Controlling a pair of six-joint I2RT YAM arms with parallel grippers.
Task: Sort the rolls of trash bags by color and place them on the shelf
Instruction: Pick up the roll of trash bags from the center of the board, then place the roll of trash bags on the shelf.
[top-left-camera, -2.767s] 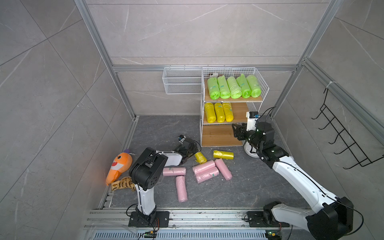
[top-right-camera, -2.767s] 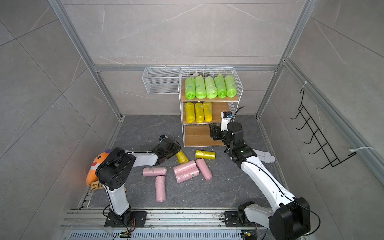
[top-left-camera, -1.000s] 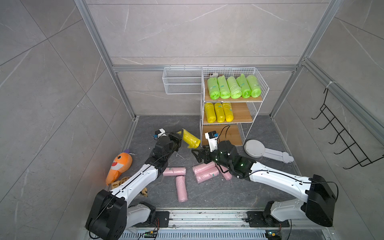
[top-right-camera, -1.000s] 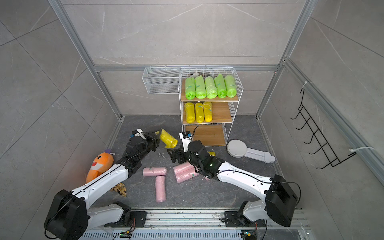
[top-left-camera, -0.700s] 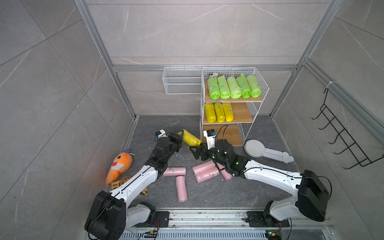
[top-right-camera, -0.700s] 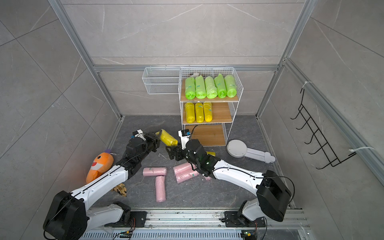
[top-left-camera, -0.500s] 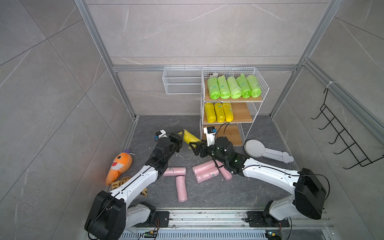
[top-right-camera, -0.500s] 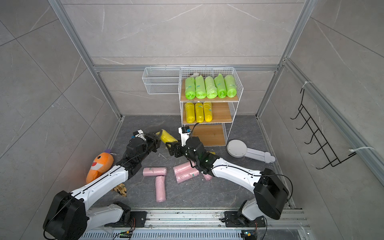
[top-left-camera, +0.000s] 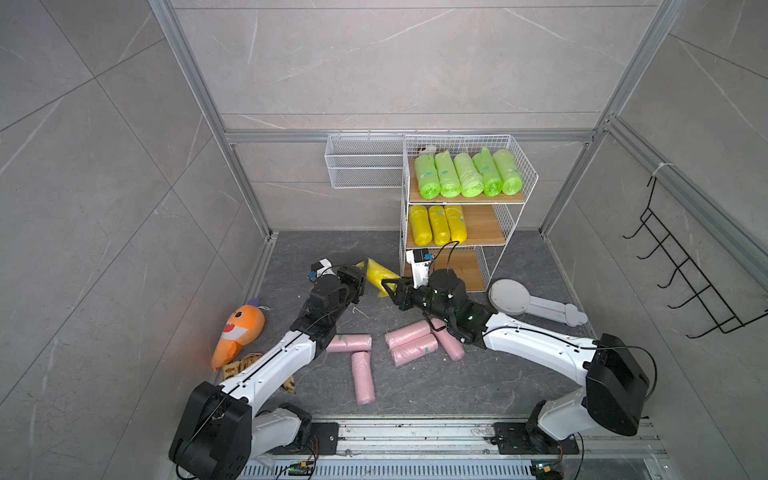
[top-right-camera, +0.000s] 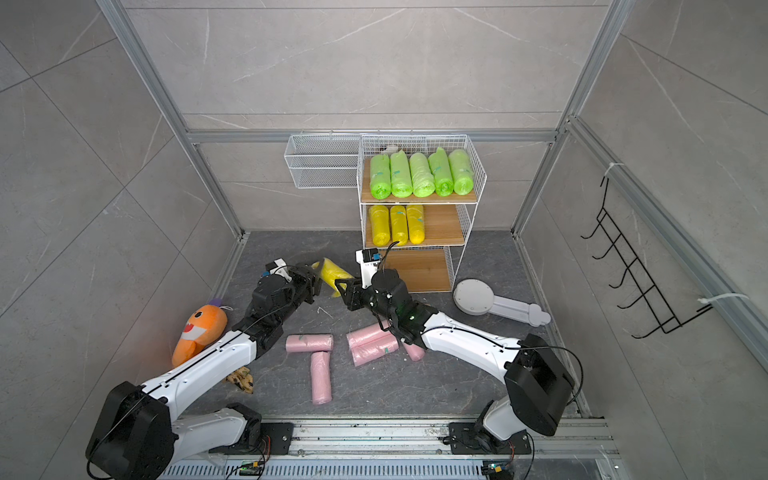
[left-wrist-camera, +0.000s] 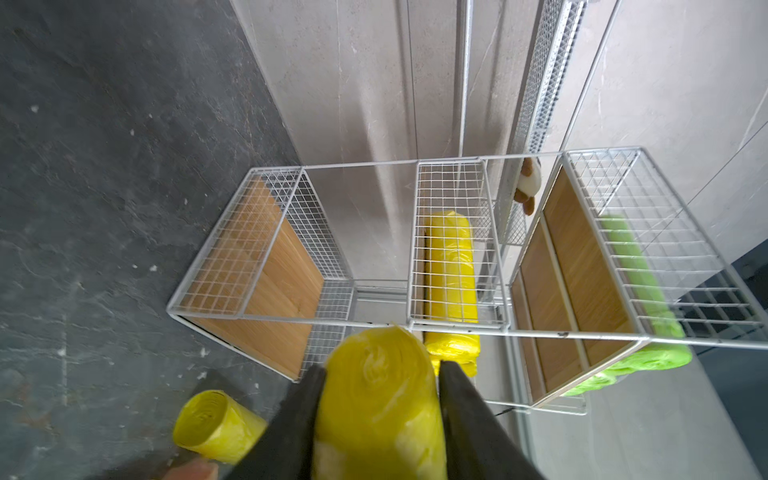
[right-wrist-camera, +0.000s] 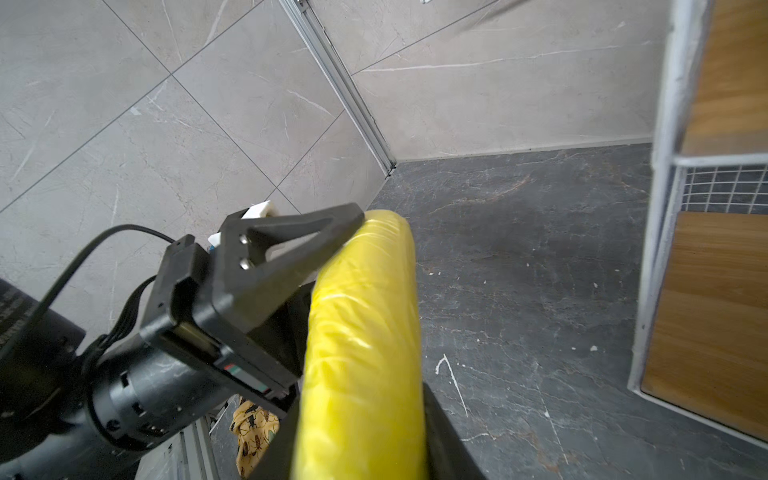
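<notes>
You get no readable text. The teal stickers (top-left-camera: 446, 168) on the green rolls (top-left-camera: 467, 174) are too small; pale marks on the left arm (right-wrist-camera: 16, 299) may be print, blurred.

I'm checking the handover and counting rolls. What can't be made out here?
- Loose yellow roll on the floor: blurred in the left wrist view; absent from both top views, probably under the right arm.
- One pink roll: half covered by that arm in both top views.
- Left gripper: whether it squeezes the held yellow roll or just flanks it; left wrist view blurred.
- Brown-white thing near the shelf: too small in both top views.
</notes>
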